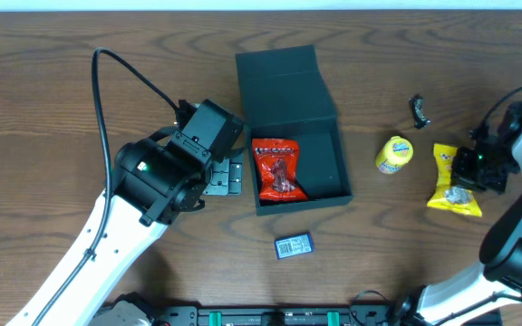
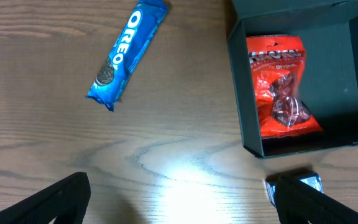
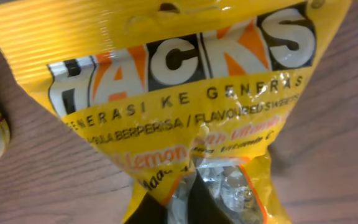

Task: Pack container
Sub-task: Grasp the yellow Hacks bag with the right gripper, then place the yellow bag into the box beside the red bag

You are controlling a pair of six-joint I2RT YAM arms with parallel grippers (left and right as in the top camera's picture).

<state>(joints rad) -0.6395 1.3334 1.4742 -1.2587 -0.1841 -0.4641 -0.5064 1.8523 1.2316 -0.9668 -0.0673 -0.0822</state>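
Note:
The dark green-black container (image 1: 332, 156) stands open at mid-table, its flap lid (image 1: 284, 83) lying back. A red snack packet (image 1: 279, 169) lies inside at the left; it also shows in the left wrist view (image 2: 279, 84), inside the container (image 2: 337, 74). My left gripper (image 1: 226, 177) is open and empty just left of the container, high over the wood (image 2: 182, 205). My right gripper (image 1: 468, 174) is shut on the middle of a yellow Hacks candy bag (image 1: 454, 181), which fills the right wrist view (image 3: 166, 81) with the fingers (image 3: 194, 202) pinching it.
A blue Oreo packet (image 2: 129, 53) lies on the wood ahead of my left gripper, hidden under the arm in the overhead view. A small blue packet (image 1: 294, 245) lies in front of the container. A yellow round item (image 1: 394, 154) and a black clip (image 1: 418, 110) lie to the right.

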